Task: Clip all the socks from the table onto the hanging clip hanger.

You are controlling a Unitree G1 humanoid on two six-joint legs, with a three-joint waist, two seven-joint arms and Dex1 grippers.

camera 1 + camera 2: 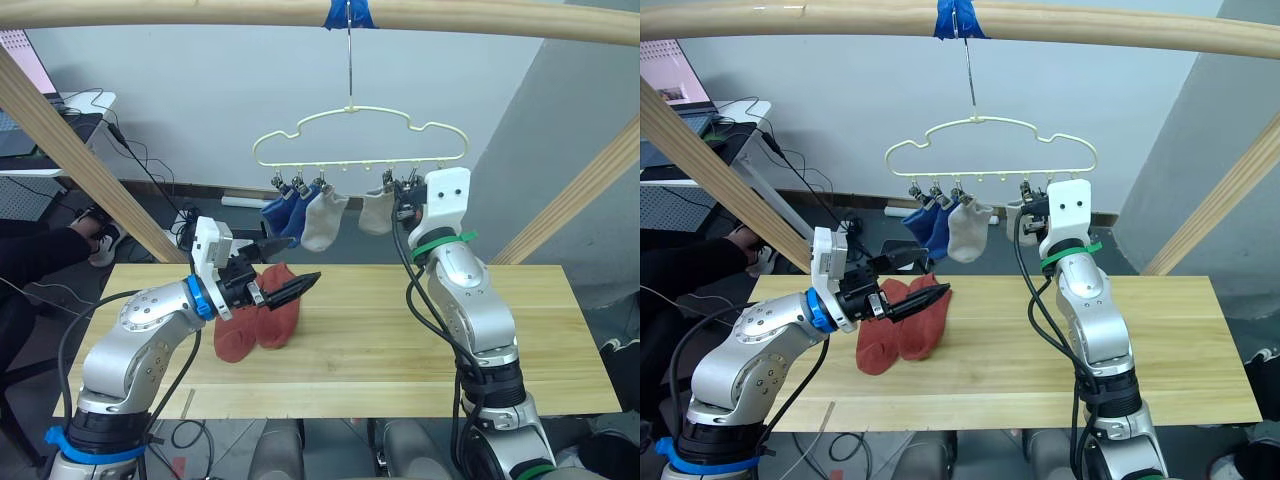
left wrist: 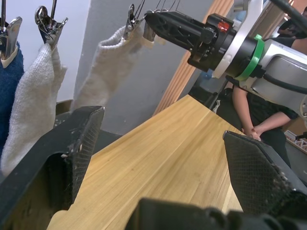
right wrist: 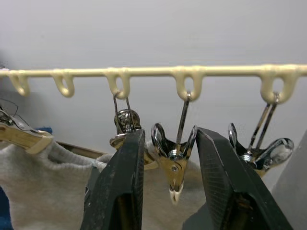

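Note:
Two rust-red socks (image 1: 256, 322) lie side by side on the table (image 1: 420, 340), left of its middle. My left gripper (image 1: 293, 262) hovers open well above them, nothing between its fingers (image 2: 81, 139). The pale yellow clip hanger (image 1: 350, 115) hangs from the top pole. Two blue socks (image 1: 281, 213) and a light grey sock (image 1: 322, 220) hang clipped on its left half, a second grey sock (image 1: 377, 212) right of centre. My right gripper (image 3: 170, 134) is raised to the hanger, open, its fingers (image 3: 120, 182) flanking a metal clip (image 3: 172, 163) next to that sock.
Slanted wooden poles (image 1: 70, 150) stand at both table ends, and a horizontal pole (image 1: 200, 12) with blue tape carries the hanger's hook. A person (image 1: 30, 260) sits off the table's left end by a desk with cables.

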